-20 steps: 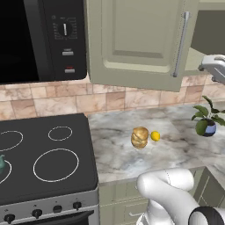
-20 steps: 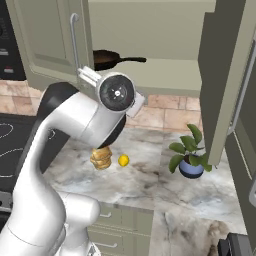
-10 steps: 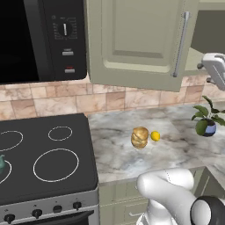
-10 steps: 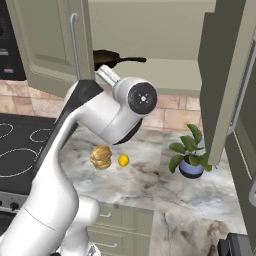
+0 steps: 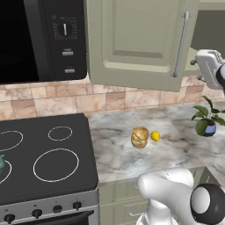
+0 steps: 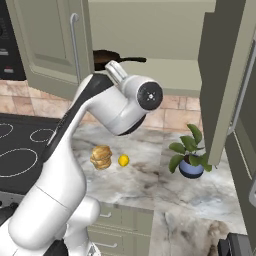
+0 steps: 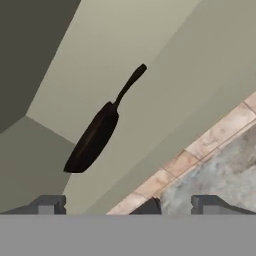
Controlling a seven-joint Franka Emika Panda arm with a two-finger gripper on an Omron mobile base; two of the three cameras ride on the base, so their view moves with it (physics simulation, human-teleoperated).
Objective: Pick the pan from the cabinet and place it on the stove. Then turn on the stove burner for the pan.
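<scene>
Claw (image 7: 125, 206) released, fingers wide and empty; pan (image 7: 95, 137) lying ahead of it on the cabinet (image 6: 165, 75) shelf, well apart, handle pointing away; risk of clipping the open door (image 6: 222, 75) alongside, or nudging the rim and skidding the pan deeper.

We see the pan (image 6: 107, 58) lying on the shelf (image 6: 170, 72) of the open cabinet (image 6: 227, 75), its long handle reaching along the shelf. Below, the marbled bench (image 5: 176, 151) carries a golden-brown pastry (image 5: 139, 137) with a small yellow lemon (image 5: 155, 136) just beside it, and a potted plant (image 5: 205, 121) well apart near the wall. Next to the bench sits the stove (image 5: 85, 167), with a teal kettle (image 5: 2, 163) at its edge.
</scene>
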